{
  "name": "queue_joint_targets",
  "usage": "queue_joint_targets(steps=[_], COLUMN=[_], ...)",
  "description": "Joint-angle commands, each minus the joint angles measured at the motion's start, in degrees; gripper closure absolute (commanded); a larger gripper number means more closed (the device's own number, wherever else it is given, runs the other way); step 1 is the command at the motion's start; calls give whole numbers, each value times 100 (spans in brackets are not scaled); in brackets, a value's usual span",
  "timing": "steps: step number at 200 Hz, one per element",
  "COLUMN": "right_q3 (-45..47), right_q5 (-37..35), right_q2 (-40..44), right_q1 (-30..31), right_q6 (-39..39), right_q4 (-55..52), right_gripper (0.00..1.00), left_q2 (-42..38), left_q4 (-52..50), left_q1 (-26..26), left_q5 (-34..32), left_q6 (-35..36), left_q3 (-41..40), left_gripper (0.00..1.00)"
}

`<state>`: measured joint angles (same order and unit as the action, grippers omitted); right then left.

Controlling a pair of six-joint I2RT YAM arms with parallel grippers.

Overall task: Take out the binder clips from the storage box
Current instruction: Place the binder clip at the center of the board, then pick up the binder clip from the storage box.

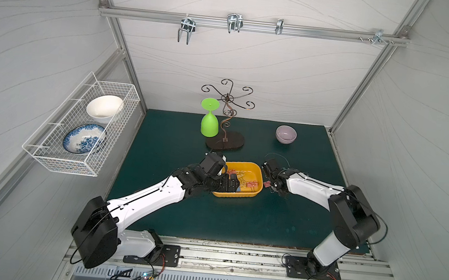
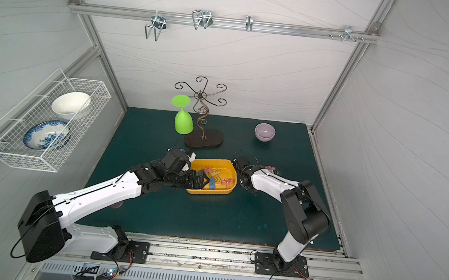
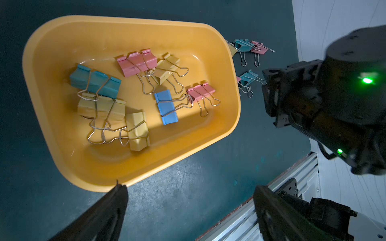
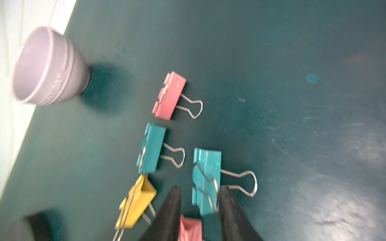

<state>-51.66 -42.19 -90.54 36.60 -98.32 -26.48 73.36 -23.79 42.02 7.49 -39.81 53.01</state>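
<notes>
Right pincer point(image 4: 200, 187), lower centre of its wrist view: jaws parted, pink clip point(image 4: 191, 228) apparently loose between them on the mat point(image 4: 292, 62), four others point(image 4: 169, 96) beside. Set-down step, I judge. Left pincer point(image 3: 189, 186) gapes over the storage box point(image 3: 52, 62); binder clips point(image 3: 137, 62) inside. Next: descend, pinch one.

Lilac bowl point(image 1: 286, 134), inverted green goblet point(image 1: 209, 126) beside wire stand point(image 1: 225, 144), white bowl point(image 1: 104, 108) in basket point(image 1: 130, 94)
</notes>
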Motion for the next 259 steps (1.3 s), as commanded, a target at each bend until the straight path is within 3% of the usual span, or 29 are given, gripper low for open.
queue_joint_targets(steps=[1, 22, 38, 54, 68, 97, 117, 160, 207, 259], right_q3=[413, 713, 987, 1086, 968, 126, -317, -998, -1690, -1926], right_q5=[339, 528, 1091, 2509, 3878, 5528, 6245, 6562, 6002, 6023], right_q2=[729, 1445, 2030, 2395, 2430, 1782, 1150, -27, -963, -1459], right_q1=[41, 17, -97, -428, -689, -743, -684, -405, -266, -242], right_q6=[595, 1154, 2667, 4264, 5163, 6151, 6255, 5824, 5115, 4642], right_q4=[14, -70, 674, 1402, 1615, 871, 636, 722, 484, 625], right_gripper=[55, 51, 50, 46, 45, 48, 50, 59, 63, 63], left_q2=[-129, -129, -120, -129, -151, -106, 47, 465, 1119, 1730], left_q4=[-47, -21, -36, -95, -83, 96, 220, 335, 94, -240], left_q1=[6, -1, -1, -25, -77, -362, -615, -730, -730, -814], left_q5=[-105, -133, -150, -197, -207, 139, 534, 937, 759, 509], left_q6=[78, 95, 131, 143, 141, 102, 20, -174, -126, 76], left_q3=[201, 200, 230, 262, 224, 74, 42, 254, 732, 1320], left_gripper=[2, 2, 2, 2, 2, 5, 8, 18, 23, 31])
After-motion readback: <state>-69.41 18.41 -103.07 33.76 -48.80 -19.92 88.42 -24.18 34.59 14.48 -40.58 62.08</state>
